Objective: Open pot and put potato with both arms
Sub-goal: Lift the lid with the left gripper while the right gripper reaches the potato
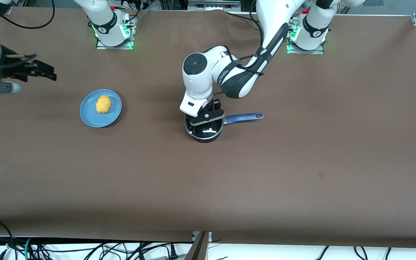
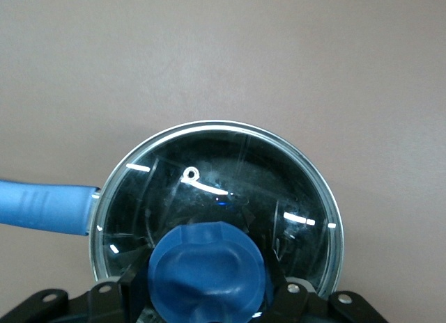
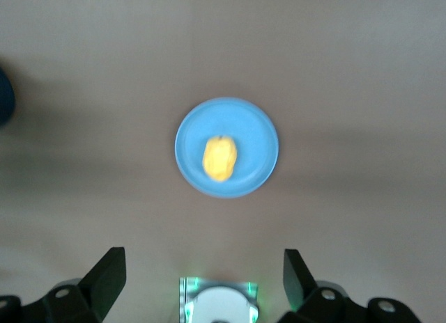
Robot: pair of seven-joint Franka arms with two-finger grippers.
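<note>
The black pot (image 1: 195, 134) with its long blue handle (image 1: 245, 117) stands mid-table, and the glass lid (image 1: 208, 131) rests on it. My left gripper (image 1: 208, 116) is down on the lid, shut on its blue knob (image 2: 209, 267). In the left wrist view the black fingers (image 2: 136, 285) press both sides of the knob, and the lid (image 2: 230, 177) and handle (image 2: 42, 206) show. The yellow potato (image 1: 103, 104) lies on a blue plate (image 1: 91, 117) toward the right arm's end. My right gripper (image 1: 47, 72) hangs open and empty, high up beside the plate; its wrist view shows the potato (image 3: 219, 159).
The blue plate (image 3: 254, 128) lies nearer the front camera than the right arm's base (image 1: 112, 32). The left arm's base (image 1: 307, 34) stands at the table's edge. Brown table surface (image 1: 208, 187) stretches round the pot and the plate.
</note>
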